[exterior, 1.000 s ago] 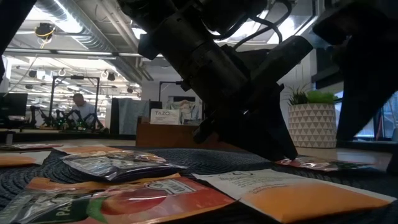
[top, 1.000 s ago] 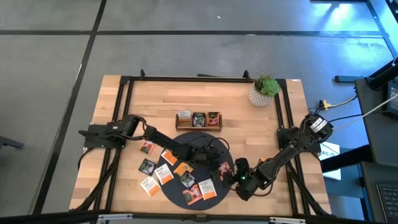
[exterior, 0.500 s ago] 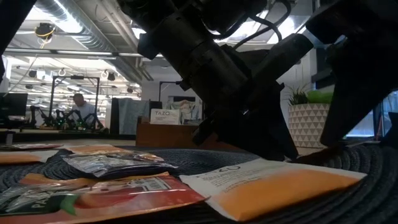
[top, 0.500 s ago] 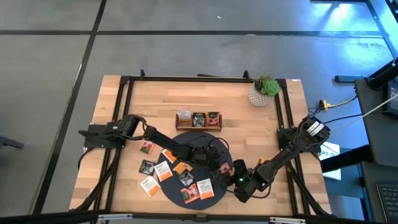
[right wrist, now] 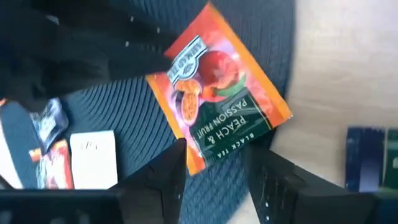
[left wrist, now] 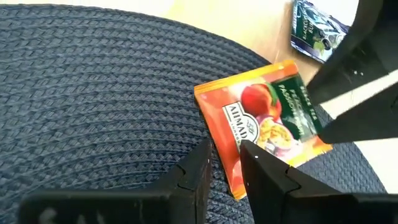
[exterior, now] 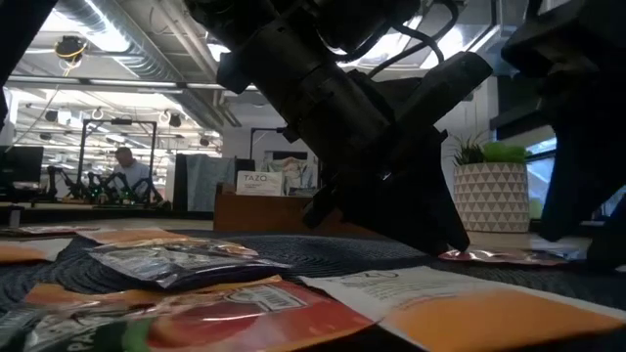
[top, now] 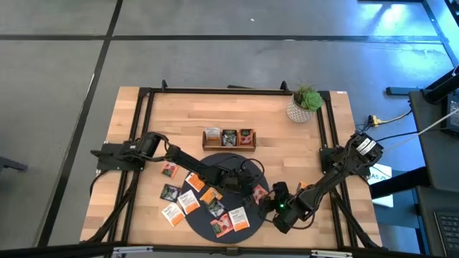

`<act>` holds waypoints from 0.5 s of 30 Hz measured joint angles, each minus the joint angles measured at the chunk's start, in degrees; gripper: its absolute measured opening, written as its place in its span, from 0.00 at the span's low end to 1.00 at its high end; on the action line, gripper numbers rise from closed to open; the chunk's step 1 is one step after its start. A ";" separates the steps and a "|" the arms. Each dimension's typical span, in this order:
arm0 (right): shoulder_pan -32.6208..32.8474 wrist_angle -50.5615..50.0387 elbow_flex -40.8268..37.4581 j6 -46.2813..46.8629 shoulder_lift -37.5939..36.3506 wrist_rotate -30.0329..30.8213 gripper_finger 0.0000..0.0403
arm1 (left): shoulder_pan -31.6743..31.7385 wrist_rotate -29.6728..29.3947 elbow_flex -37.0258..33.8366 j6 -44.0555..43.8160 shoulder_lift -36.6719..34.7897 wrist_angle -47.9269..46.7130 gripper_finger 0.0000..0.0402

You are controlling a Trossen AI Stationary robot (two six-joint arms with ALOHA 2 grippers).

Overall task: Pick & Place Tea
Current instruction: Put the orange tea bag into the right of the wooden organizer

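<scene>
Orange peach-and-passion-fruit sachet (right wrist: 217,93) lies flat at the right edge of the dark round mat (top: 247,168), between both grippers; other sachets (top: 188,201) are scattered over the mat's left part and the worktop (top: 179,115) beside it. Right gripper (right wrist: 214,165) sits low at the sachet's edge, jaws apart with a moderate gap, holding nothing. Left gripper (left wrist: 224,155) reaches from the opposite side, jaws narrow and empty by the sachet's corner; wooden tray (top: 229,138) is behind the mat.
</scene>
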 joint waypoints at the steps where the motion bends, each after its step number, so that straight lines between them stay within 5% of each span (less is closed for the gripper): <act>1: 0.00 -0.25 0.00 0.00 0.01 0.76 0.39 | -0.01 0.05 0.00 0.01 0.00 0.00 0.21; 5: -0.55 -0.09 0.00 0.02 0.13 4.24 0.39 | -0.04 0.17 0.00 0.00 0.00 0.00 0.21; 15: -2.12 -0.62 0.00 -1.32 0.13 1.56 0.40 | -0.07 0.24 0.00 0.00 0.00 0.00 0.21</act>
